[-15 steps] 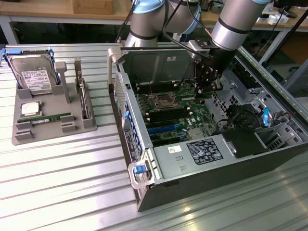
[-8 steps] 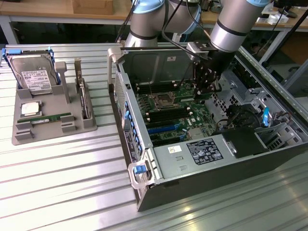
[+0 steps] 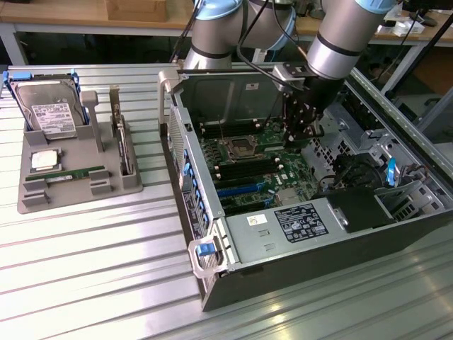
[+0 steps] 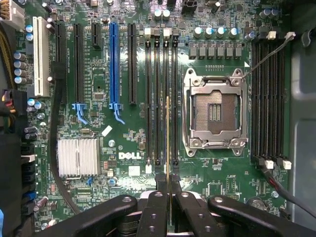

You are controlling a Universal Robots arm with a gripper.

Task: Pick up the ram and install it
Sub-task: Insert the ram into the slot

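Note:
My gripper (image 3: 299, 138) reaches down into the open computer case, over the motherboard (image 3: 248, 163). In the wrist view the gripper (image 4: 168, 180) is shut on the ram (image 4: 168, 133). The ram shows edge-on as a thin line running out from between the black fingertips (image 4: 161, 178). It hangs lengthwise along the row of black memory slots (image 4: 157, 98), beside the empty CPU socket (image 4: 215, 113). Whether it touches a slot I cannot tell.
A grey tray (image 3: 42, 198) on the exterior view's left holds a hard drive (image 3: 51, 113), a square silver CPU chip (image 3: 44, 160) and another green stick (image 3: 76, 173). Case walls (image 3: 212, 283), cables (image 3: 354, 170) and the power supply (image 3: 297, 223) surround the motherboard.

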